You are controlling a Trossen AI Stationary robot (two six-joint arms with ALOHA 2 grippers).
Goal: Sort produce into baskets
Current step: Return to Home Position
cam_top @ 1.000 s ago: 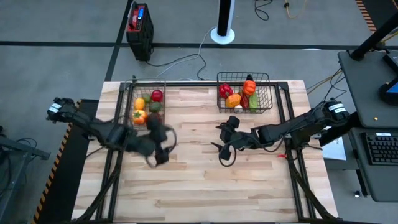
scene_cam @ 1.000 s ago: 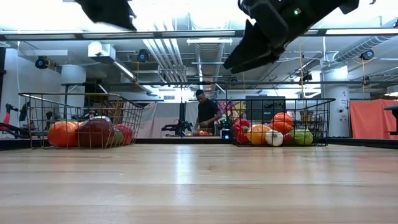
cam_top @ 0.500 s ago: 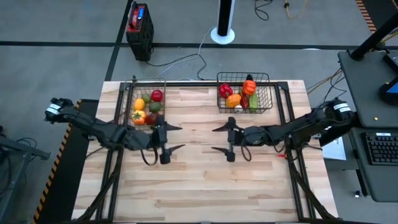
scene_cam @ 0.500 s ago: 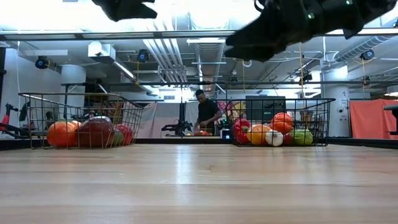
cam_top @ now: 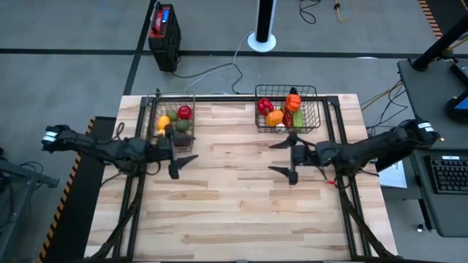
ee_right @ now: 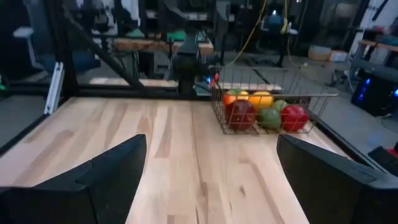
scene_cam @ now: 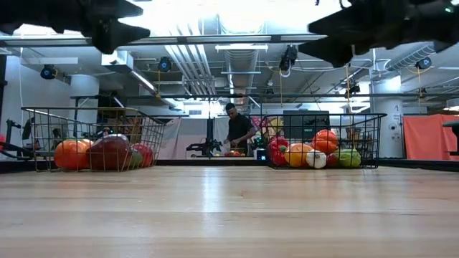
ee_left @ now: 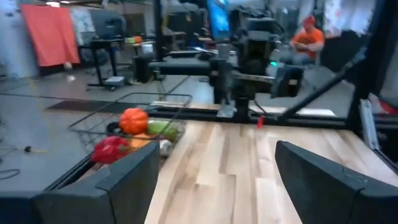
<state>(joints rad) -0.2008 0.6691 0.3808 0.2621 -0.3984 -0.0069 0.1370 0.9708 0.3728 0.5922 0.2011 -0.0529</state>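
Observation:
The left basket [cam_top: 173, 120] stands at the table's far left and holds yellow, red, green and maroon produce [ee_right: 261, 113]. The right basket [cam_top: 287, 109] stands at the far right and holds red, orange, green and white produce [ee_left: 134, 130]. My left gripper [cam_top: 189, 150] is open and empty, held level above the table just near of the left basket. My right gripper [cam_top: 272, 156] is open and empty, held level above the table near of the right basket. The two grippers point at each other across the bare middle of the table [cam_top: 234, 197].
A black box with a red top [cam_top: 164, 28] and a white stand base [cam_top: 262, 38] sit on the floor beyond the far edge. Dark frame rails [cam_top: 338, 131] run along the table's sides. A person [scene_cam: 237, 132] stands far behind the table.
Both grippers have risen and tipped from slanting down to level. My left gripper has drawn back toward the table's left edge and my right gripper toward the right edge, so the gap between them over the table's middle has widened. The produce has stayed in the baskets.

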